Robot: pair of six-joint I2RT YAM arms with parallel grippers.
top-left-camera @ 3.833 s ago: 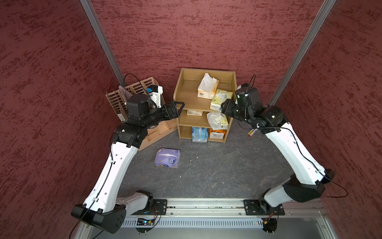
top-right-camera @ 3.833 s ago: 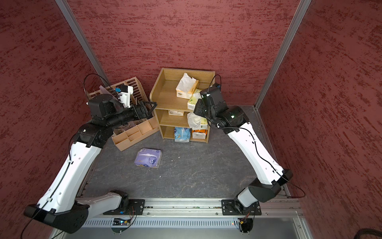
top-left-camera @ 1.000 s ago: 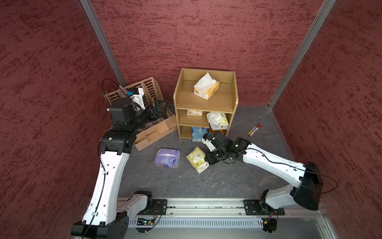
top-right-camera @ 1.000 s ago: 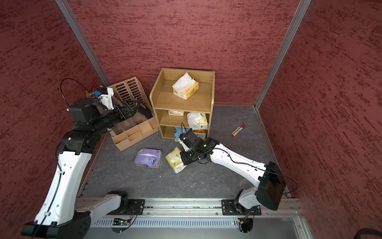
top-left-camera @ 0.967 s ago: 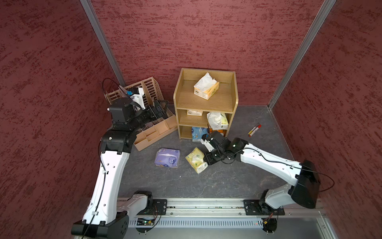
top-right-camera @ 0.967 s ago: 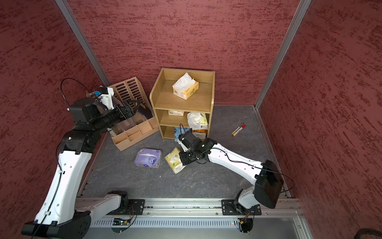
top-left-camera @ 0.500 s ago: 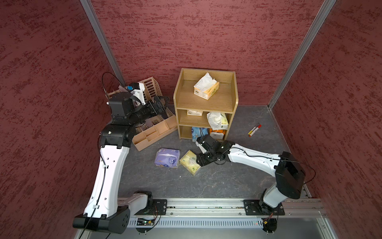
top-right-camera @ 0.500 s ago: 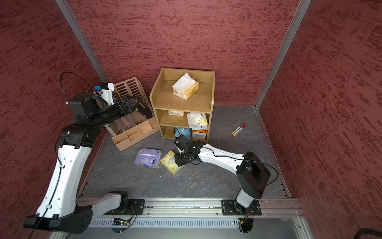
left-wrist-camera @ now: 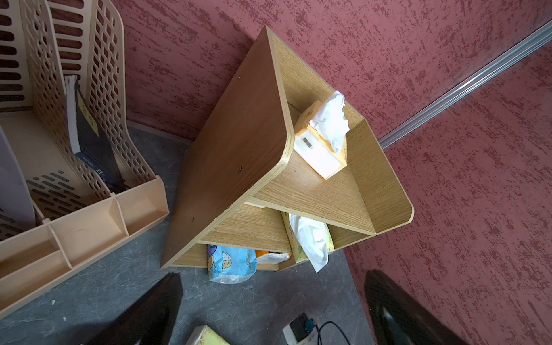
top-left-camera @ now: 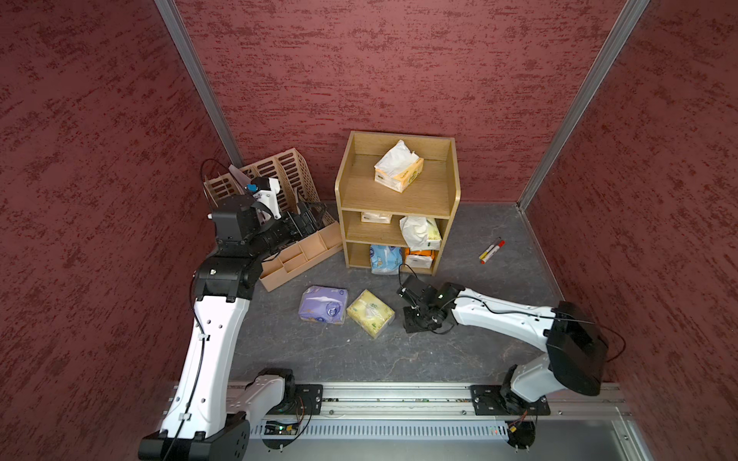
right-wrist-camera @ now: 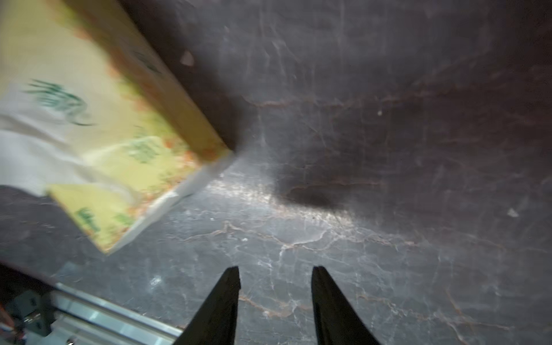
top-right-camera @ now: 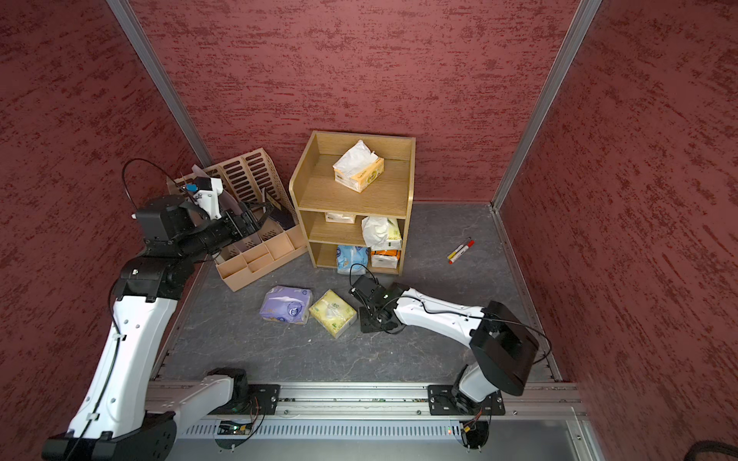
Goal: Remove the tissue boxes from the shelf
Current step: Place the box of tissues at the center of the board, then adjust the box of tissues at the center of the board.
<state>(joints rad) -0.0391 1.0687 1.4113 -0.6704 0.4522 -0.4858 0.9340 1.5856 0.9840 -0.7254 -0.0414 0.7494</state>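
The right tool (right-wrist-camera: 275, 268) is seen spread, with nothing pinched, low over the tabletop (top-left-camera: 459, 351) and just beside the yellow-green tissue pack (top-left-camera: 370, 313), which is laid next to the purple pack (top-left-camera: 322, 304). The left tool (left-wrist-camera: 271, 276) is likewise spread, held near the shelf (top-left-camera: 359, 195), on whose tiers five more packs (top-left-camera: 398, 172) are seen.

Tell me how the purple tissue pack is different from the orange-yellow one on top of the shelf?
The purple tissue pack lies on the gray floor; the orange-yellow tissue pack sits on the top tier of the shelf. A big white tissue puffs out of the orange-yellow pack; the purple pack looks nearly flat. Both are soft brick-shaped packs.
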